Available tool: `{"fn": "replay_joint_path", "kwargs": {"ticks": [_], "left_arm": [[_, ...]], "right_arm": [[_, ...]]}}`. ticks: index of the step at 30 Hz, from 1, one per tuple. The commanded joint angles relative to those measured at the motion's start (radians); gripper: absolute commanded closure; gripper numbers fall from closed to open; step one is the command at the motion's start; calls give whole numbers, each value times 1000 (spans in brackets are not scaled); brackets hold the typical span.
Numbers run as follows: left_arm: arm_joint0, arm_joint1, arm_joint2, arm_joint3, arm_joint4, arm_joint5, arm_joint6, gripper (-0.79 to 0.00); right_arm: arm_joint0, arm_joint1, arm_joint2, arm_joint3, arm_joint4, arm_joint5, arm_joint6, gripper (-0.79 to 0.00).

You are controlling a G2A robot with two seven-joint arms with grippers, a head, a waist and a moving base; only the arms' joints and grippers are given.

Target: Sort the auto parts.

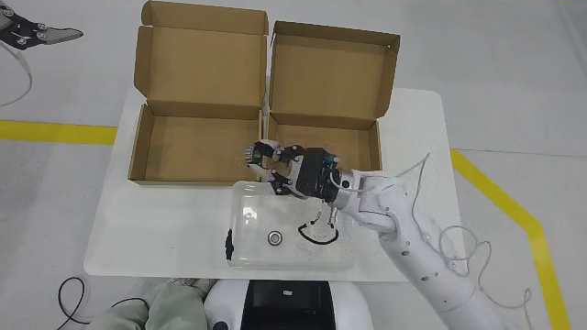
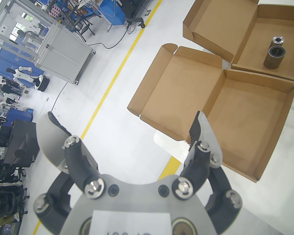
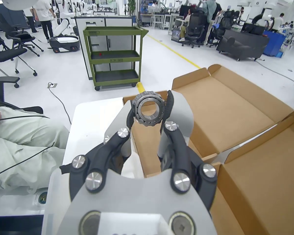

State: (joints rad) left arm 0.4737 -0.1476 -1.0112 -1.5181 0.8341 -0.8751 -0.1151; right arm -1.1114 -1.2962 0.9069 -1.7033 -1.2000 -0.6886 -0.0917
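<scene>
Right gripper clamped on the bearing, fingertips only, over the left box at its 3 o'clock wall. Left gripper wide, empty. We judge a risk: released there (shared wall close), it may bounce into the right box.

**Open tops, low walls between**

My right gripper, its gap filled by the bearing, hangs above the low cardboard walls where the left box and the right box meet. Both lids are folded back, so each box is open from above. Two metal cylinders stand upright inside the right box. Just in front of the boxes, the clear tray holds a small ring. My left gripper, fingers wide apart, hangs over the floor, well away from the table.
</scene>
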Motion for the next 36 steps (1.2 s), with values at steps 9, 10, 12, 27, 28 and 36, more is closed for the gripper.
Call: {"fn": "replay_joint_path", "kwargs": {"ticks": [9,10,12,27,28,36], "left_arm": [[0,0,0,0,0,0,0,-785],[0,0,0,0,0,0,0,-785],[0,0,0,0,0,0,0,-785],[0,0,0,0,0,0,0,-785],[0,0,0,0,0,0,0,-785],[0,0,0,0,0,0,0,-785]], "right_arm": [[73,-16,-8,-83,-9,67,9,0],[80,-17,-10,-94,-7,75,21,0],[96,-21,-11,-115,-1,87,44,0],[174,-37,3,-213,45,130,106,0],[175,-38,2,-217,42,131,100,0],[171,-43,-10,-248,-9,144,68,0]]}}
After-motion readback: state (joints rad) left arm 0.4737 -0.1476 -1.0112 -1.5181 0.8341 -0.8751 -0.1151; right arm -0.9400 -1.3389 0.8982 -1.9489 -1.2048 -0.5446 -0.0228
